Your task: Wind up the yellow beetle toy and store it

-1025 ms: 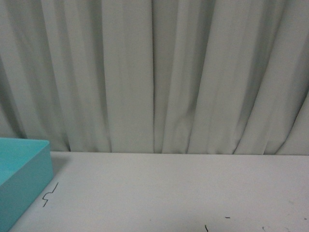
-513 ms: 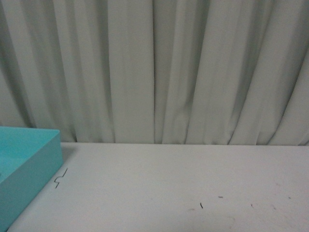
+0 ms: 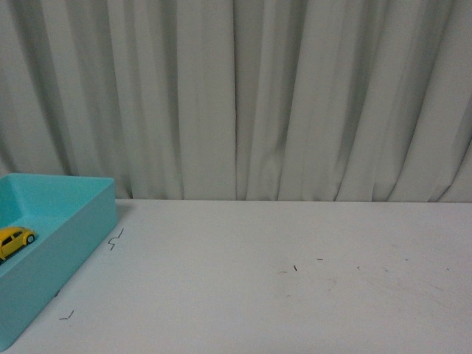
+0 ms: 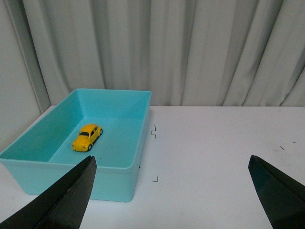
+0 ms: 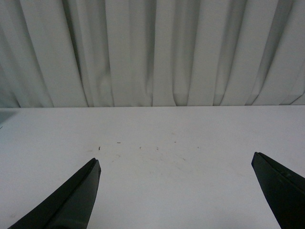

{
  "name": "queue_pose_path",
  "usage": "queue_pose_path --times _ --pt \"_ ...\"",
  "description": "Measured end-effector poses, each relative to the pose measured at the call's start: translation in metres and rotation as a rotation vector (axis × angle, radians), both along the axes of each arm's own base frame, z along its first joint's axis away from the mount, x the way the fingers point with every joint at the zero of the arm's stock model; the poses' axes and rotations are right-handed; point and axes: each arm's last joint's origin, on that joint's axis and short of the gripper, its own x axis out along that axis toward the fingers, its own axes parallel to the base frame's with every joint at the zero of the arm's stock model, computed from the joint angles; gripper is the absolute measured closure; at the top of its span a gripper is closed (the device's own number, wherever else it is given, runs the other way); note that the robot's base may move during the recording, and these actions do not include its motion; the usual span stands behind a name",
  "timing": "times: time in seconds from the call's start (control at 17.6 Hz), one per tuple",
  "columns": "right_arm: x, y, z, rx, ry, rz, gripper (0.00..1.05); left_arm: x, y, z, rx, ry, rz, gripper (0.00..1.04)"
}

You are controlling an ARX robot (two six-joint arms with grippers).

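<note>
Kid: Yellow beetle toy [image 4: 87,137] sits inside the blue bin [image 4: 138,138], at nine o'clock on the surface [image 3: 295,295].

Friend: Both pincers are wide open, empty. Reaching in might bump the wall.

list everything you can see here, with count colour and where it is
yellow beetle toy: 1, yellow with dark windows, on the floor of the bin, on its wheels
bin: 1, turquoise, on the table's left side, near the curtain
table: 1, white, with small dark marks
curtain: 1, pale grey-white, pleated, behind the table
left pincer: 1, black, open, empty, above the table beside the bin
right pincer: 1, black, open, empty, over bare table
</note>
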Motion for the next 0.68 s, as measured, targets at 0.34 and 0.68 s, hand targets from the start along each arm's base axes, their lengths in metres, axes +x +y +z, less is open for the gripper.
queue_pose_path --times 0.34,0.68 --pt "0.0 0.0 0.0 0.0 0.0 0.0 0.07 0.0 0.0 0.0 0.0 0.0 0.0 0.07" --pt "0.0 0.0 0.0 0.0 0.0 0.0 0.07 0.0 0.0 0.0 0.0 0.0 0.0 0.07"
